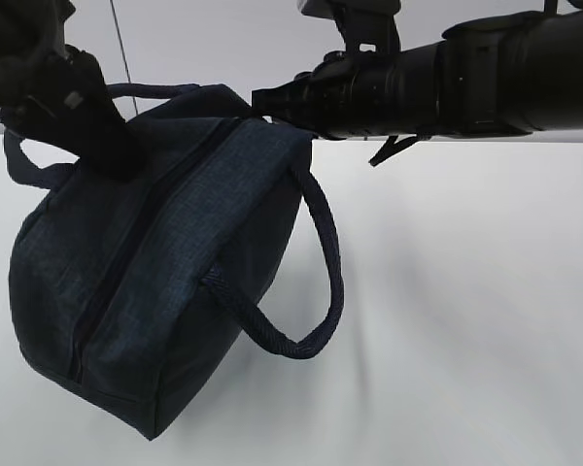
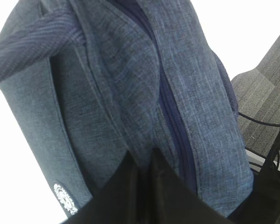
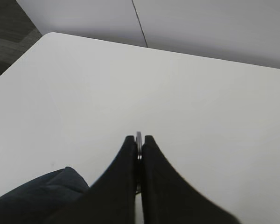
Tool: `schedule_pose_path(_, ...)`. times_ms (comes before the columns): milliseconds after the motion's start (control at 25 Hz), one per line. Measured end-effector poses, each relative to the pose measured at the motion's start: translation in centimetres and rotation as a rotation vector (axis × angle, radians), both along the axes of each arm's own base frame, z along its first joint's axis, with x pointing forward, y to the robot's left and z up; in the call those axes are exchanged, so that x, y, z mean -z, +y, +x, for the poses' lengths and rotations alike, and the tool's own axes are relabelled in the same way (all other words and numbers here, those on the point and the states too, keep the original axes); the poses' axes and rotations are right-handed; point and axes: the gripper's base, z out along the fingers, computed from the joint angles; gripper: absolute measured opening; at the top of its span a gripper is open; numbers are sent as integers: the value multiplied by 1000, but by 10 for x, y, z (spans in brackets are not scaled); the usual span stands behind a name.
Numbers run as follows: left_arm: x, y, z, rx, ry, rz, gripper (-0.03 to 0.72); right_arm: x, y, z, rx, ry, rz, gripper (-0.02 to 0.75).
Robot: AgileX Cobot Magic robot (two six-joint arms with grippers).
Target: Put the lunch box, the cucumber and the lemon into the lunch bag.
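Bag [image 1: 165, 282] hangs tilted over the table [image 1: 466, 320]; left gripper [image 2: 144, 161] pinches its fabric. Right gripper [image 3: 138, 144] clamps the silver ring pull [image 3: 138, 138].

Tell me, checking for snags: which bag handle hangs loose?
The right-side handle of the lunch bag, drooping in an open loop; the other handle arches behind its top.
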Motion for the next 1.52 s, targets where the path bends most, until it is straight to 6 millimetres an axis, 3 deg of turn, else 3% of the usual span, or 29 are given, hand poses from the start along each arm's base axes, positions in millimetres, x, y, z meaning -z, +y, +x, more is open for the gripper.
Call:
schedule_pose_path(600, -1, 1, -2, 1, -1, -1, -6, 6, 0, 2, -16, 12, 7, 0)
schedule_pose_path(1040, 18, -6, 11, 3, 55, 29, -6, 9, -3, 5, -18, 18, 11, 8)
schedule_pose_path(1200, 22, -8, 14, 3, 61, 33, -6, 8, -6, 7, -21, 17, 16, 127)
schedule_pose_path(1360, 23, -8, 15, 3, 66, 33, -6, 7, -4, 6, -45, 14, 29, 350)
schedule_pose_path(1520, 23, -10, 17, -27, 56, 14, -6, 0, -3, 3, -70, -1, 48, 425)
